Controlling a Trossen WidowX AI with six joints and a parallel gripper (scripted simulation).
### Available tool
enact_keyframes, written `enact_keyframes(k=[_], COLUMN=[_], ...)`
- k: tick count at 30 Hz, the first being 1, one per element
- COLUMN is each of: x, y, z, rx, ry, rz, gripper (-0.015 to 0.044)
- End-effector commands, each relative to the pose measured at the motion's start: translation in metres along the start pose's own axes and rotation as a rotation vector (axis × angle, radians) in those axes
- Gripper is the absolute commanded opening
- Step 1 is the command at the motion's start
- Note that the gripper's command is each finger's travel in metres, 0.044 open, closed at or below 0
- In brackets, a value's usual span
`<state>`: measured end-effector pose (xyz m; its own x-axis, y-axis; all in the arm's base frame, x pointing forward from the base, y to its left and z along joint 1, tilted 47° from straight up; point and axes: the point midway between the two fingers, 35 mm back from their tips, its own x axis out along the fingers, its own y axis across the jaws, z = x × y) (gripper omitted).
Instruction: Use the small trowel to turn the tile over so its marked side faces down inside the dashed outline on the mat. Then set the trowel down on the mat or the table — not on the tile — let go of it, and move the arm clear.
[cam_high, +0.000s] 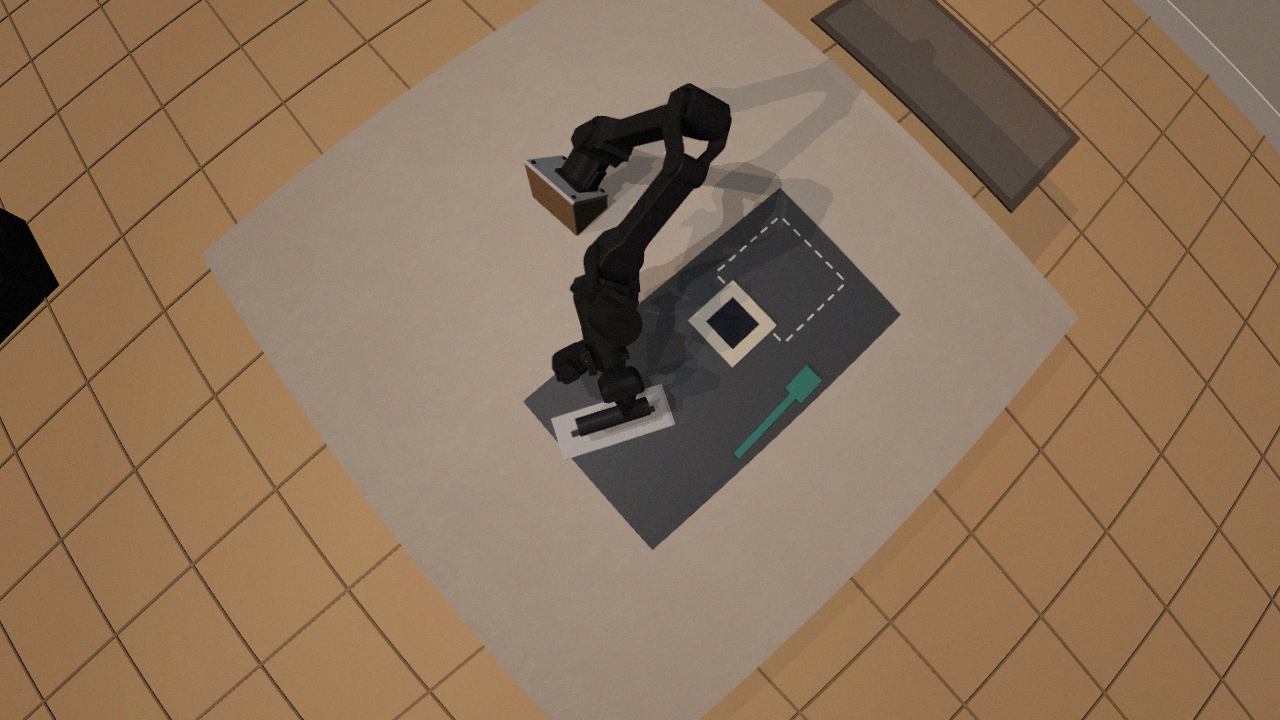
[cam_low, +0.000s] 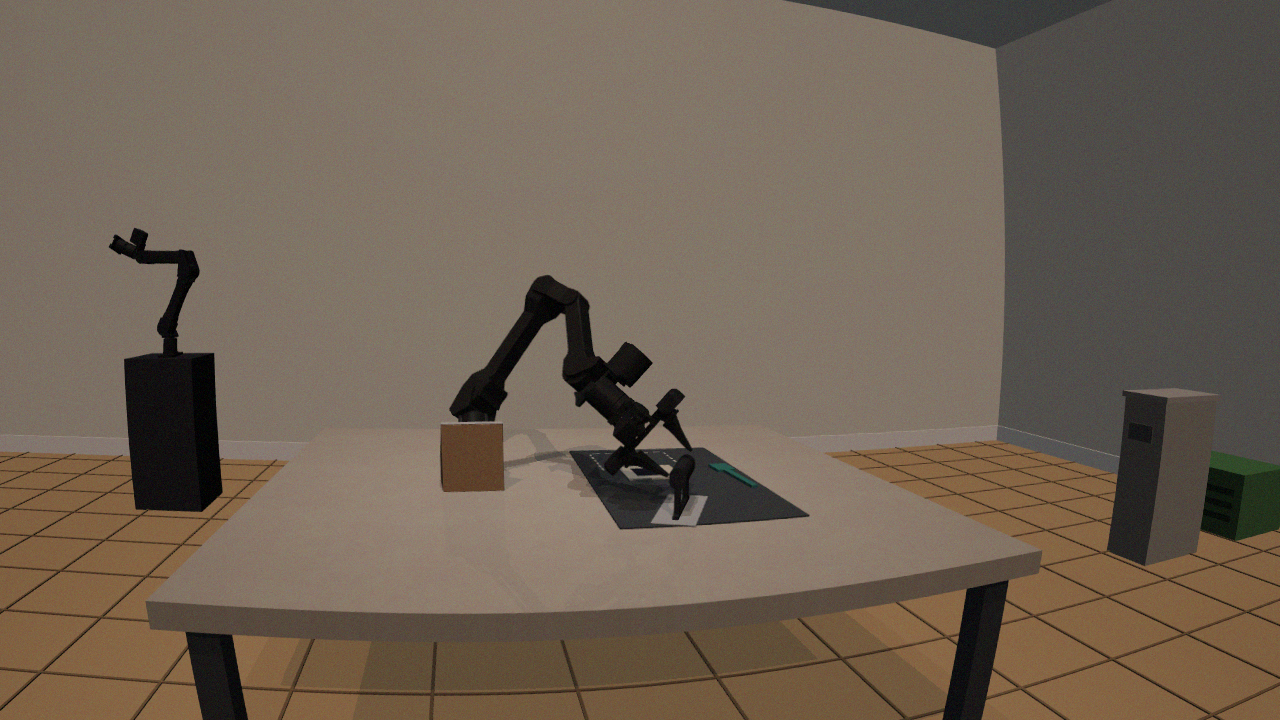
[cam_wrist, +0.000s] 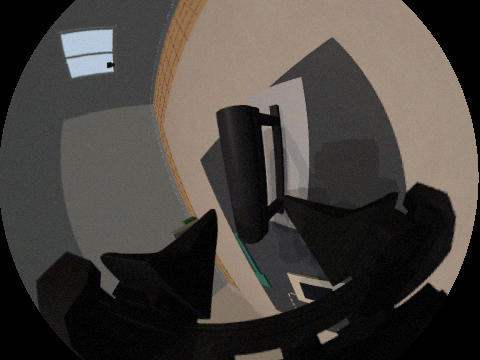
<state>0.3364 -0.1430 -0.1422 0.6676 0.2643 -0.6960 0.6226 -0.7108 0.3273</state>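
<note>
My gripper (cam_low: 679, 461) (cam_wrist: 250, 207) is open, its tips at one end of the black bar handle (cam_high: 608, 419) (cam_low: 682, 483) (cam_wrist: 242, 170) of a pale rectangular trowel (cam_high: 569, 447) (cam_wrist: 295, 107). The trowel lies plate-down at the mat's edge, handle raised above the plate. The handle's near end appears between the spread tips in the wrist view; contact is unclear. A square tile (cam_high: 732, 322) (cam_wrist: 314, 291), with a pale border and dark centre facing up, lies on the dark mat (cam_high: 653, 501) (cam_low: 751, 501), beside the dashed outline (cam_high: 843, 282) and overlapping its near side.
A teal long-handled tool (cam_high: 802, 384) (cam_low: 733, 472) with a small square blade lies along the mat's edge. The arm's base stands on a brown block (cam_high: 553, 198) (cam_low: 471, 456). The table (cam_high: 402, 313) (cam_low: 402, 555) extends around the mat.
</note>
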Motion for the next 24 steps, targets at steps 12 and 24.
enact_keyframes(k=[12,24], x=[0.024,0.044], y=[0.000,-0.002], z=[0.000,-0.001], rx=[0.004,0.004], ry=[-0.001,0.001], rz=[-0.002,-0.001], gripper=[0.0300,0.0300])
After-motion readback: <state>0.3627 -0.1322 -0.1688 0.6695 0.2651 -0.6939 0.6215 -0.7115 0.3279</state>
